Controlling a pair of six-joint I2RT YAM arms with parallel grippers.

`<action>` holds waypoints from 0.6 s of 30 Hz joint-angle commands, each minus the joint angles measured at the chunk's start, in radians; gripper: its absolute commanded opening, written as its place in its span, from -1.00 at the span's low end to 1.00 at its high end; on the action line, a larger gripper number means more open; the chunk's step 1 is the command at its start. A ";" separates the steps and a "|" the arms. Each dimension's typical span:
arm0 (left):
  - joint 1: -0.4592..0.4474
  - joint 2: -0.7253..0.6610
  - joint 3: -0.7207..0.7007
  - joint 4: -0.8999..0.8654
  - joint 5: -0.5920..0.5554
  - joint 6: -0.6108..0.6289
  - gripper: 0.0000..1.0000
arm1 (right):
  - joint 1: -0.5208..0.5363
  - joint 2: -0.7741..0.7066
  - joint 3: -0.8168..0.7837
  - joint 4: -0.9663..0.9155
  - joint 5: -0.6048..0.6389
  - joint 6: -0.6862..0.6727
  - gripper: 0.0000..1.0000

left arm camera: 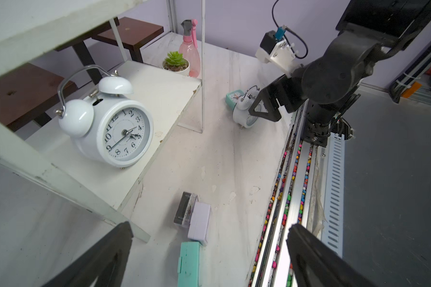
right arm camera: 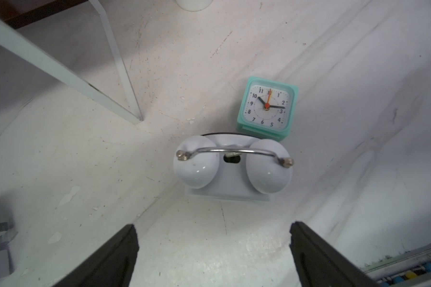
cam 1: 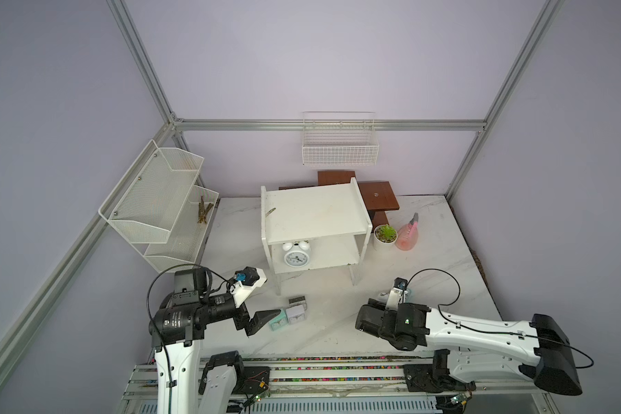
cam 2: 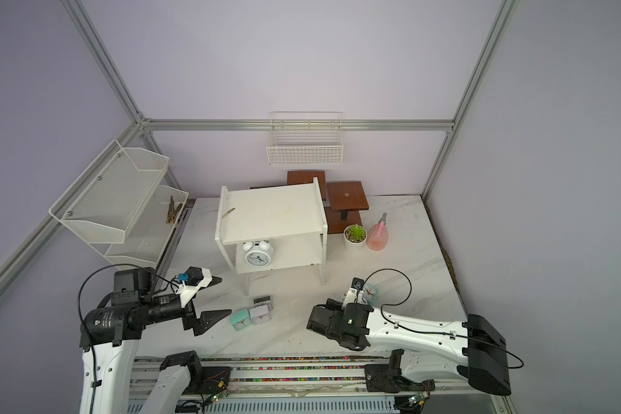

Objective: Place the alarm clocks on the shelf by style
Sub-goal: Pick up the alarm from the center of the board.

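The right arm's fingers (right arm camera: 110,256), spread and empty, hang over the 2nd round white twin-bell clock (right arm camera: 232,169) on the marbled worktop (right arm camera: 85,161), beside a mint green square clock (right arm camera: 268,106). Best to drop straight and pinch the body under the bells, not the wire handle, sparing the mint neighbour. Its twin (cam 1: 295,256) stands on the lower board of the white 2-tier shelf (cam 1: 312,211). In both top views the arm mostly hides this clock; the right wrist view shows it whole. The left arm's fingers (left arm camera: 97,261) are spread too.
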 commanded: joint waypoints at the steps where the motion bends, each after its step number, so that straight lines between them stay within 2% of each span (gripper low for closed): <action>1: -0.014 0.021 -0.019 0.095 0.134 -0.067 1.00 | -0.017 -0.004 -0.028 -0.015 0.026 0.069 0.99; 3: -0.042 0.028 -0.035 0.146 0.123 -0.114 1.00 | -0.024 0.000 -0.043 0.004 0.033 0.087 0.99; 7: -0.125 0.020 -0.097 0.320 0.011 -0.258 0.99 | -0.040 0.005 -0.098 0.099 0.050 0.111 0.99; 18: -0.306 0.056 -0.175 0.473 -0.174 -0.361 1.00 | -0.060 -0.005 -0.265 0.397 0.099 0.112 1.00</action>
